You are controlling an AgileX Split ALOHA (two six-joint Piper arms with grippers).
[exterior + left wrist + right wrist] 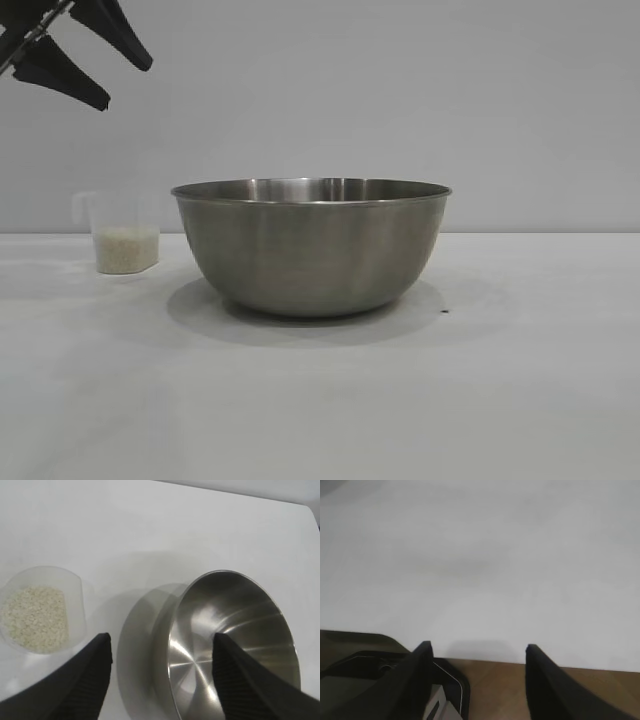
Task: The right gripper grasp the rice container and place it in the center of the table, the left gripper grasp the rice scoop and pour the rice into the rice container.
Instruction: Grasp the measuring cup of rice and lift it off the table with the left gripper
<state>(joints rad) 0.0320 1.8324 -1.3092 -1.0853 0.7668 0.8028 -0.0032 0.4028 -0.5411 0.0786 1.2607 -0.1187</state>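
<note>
No legible text or markings.

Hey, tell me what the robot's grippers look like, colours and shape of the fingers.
Both are black. The left gripper has two pointed, wedge-shaped fingers that taper to narrow tips; in its wrist view the fingers look plain dark and blurred. The right gripper has the same dark wedge fingers, broad at the base and narrowing upward. No markings or cables show on either.
</note>
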